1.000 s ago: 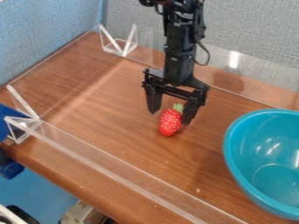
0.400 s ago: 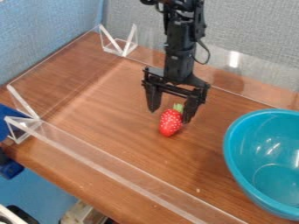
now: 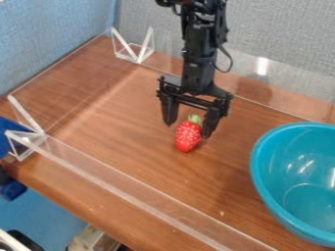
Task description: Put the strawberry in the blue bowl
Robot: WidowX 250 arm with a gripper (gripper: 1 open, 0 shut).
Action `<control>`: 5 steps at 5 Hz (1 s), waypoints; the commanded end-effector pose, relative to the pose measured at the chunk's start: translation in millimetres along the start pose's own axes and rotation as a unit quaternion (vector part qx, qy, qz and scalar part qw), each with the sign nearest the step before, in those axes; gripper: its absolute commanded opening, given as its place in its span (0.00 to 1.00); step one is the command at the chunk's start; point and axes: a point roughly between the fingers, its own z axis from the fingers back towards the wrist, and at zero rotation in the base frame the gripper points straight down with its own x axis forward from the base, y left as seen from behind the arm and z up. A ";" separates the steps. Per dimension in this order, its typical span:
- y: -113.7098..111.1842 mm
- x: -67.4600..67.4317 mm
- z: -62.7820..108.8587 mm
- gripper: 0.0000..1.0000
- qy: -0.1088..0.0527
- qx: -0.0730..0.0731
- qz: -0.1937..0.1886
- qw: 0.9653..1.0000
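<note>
The strawberry lies on the tabletop, just below the fingers, which are spread wide with nothing held; the blue bowl sits at its four o'clock. It is likely light and a little yielding if real, firmer if a toy, and its taper could let a low pinch slip. The better hold would be across the broad shoulders under the leafy top, at its twelve o'clock end, squeezed gently.
</note>
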 end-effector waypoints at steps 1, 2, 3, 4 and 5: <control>4.4 7.9 14.7 1.00 -0.024 -0.003 0.009 1.000; 5.6 10.1 4.9 1.00 -0.014 -0.001 0.012 1.000; 6.4 12.3 -1.9 0.00 -0.006 0.000 0.014 1.000; 7.5 12.4 4.7 0.00 -0.010 0.001 0.009 1.000; 8.7 12.2 14.8 0.00 -0.017 0.001 0.004 1.000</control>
